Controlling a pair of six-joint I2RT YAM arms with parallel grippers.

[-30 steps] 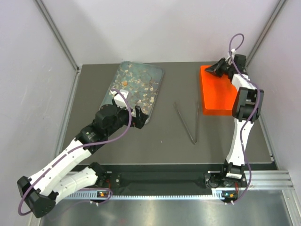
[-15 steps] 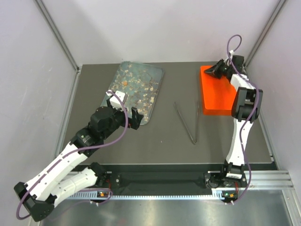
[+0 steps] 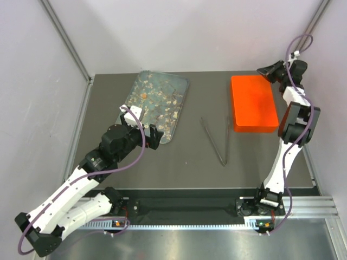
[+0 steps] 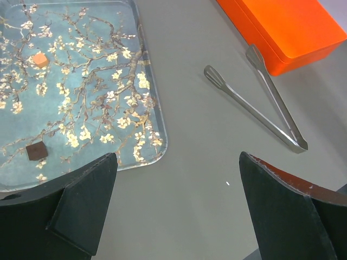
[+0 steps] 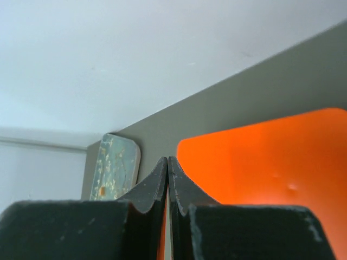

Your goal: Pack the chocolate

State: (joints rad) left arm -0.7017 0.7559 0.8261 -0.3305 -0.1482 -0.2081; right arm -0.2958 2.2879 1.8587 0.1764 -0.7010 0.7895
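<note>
My left arm [image 3: 59, 197] runs from its base out to the near left. It folds at the elbow there and reaches forward and to the right, with the wrist angled down. The left gripper [image 4: 178, 162] is spread wide, its two dark fingers [image 4: 81, 200] far apart with nothing between them. My right arm [image 3: 279, 168] stands tall, stretched toward the far right corner, with the wrist turned to the left. The right gripper [image 3: 265, 70] points left, its fingers pressed flat together and holding nothing.
</note>
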